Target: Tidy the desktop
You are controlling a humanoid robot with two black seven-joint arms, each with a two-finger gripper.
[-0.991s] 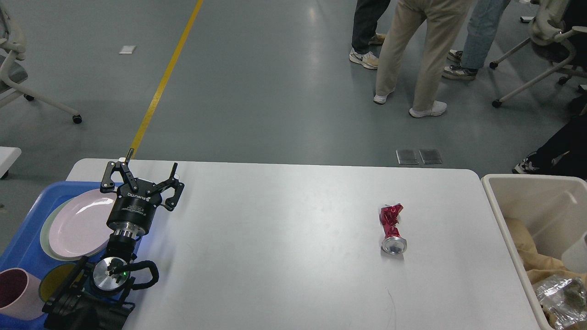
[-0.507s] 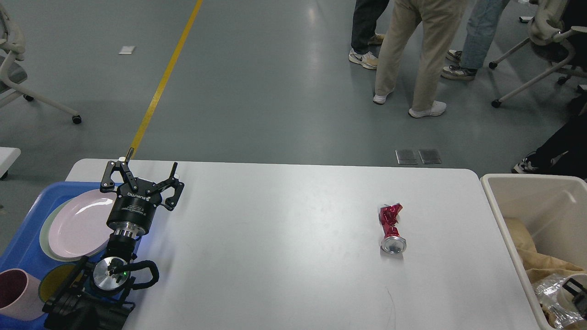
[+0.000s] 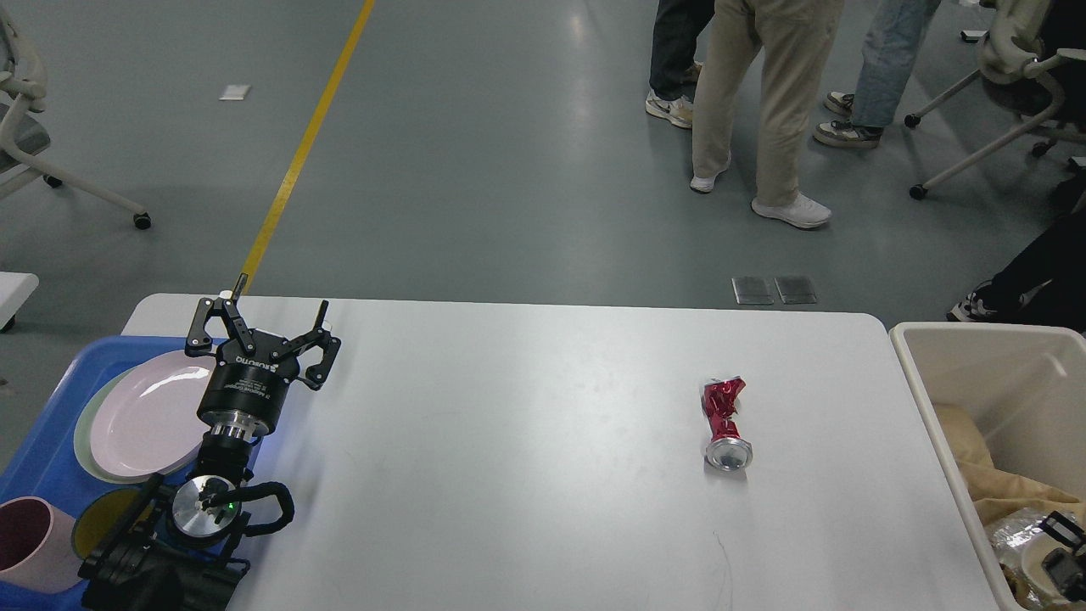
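Right end effector (image 3: 1060,552) now lowered over bin (image 3: 933,382) at 4 o'clock, grip unclear; left end effector (image 3: 259,327) idle; crushed red can (image 3: 725,420) on surface (image 3: 509,441) needs binning next.

Bright, even overhead indoor light; sharp frame.
Soft glare streaks on grey floor (image 3: 543,127) at top centre, faint sheen on desktop (image 3: 526,441). Small soft shadow under crushed can (image 3: 726,423), lower right. No visible blur; mild wide-angle stretch at edges.
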